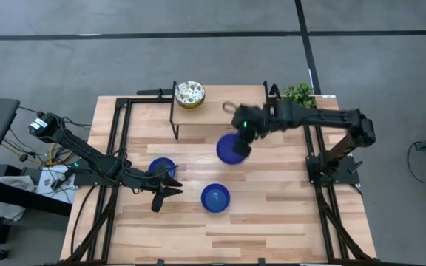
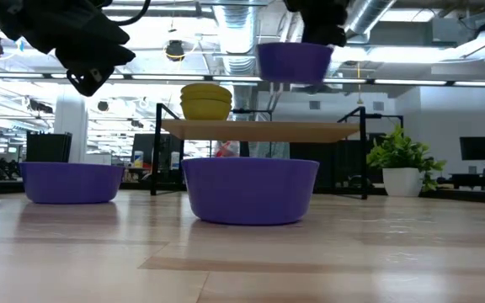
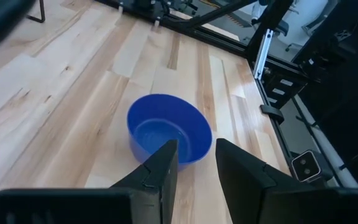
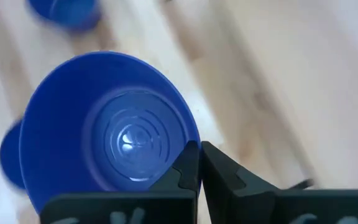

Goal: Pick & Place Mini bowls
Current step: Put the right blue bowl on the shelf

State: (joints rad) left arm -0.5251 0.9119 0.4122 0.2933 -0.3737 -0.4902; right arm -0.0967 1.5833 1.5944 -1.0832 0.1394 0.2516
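blue bowl (image 4: 114, 137) in right pincer (image 4: 199, 163)

Bare wooden tabletop (image 1: 272, 222) is left open along the near edge and right half. Centre is blocked by two glossy blue bowls (image 1: 215, 198) (image 1: 162, 168) on the wood. Far side is obstructed by a raised wooden shelf (image 1: 220, 111) and a green potted plant (image 1: 299, 94).

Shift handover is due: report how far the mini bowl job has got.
Done: a floral cream bowl stack sits on the raised wooden shelf. In hand: the right gripper carries a glossy blue bowl aloft. Left: two blue bowls on the table; the left gripper is open, empty.
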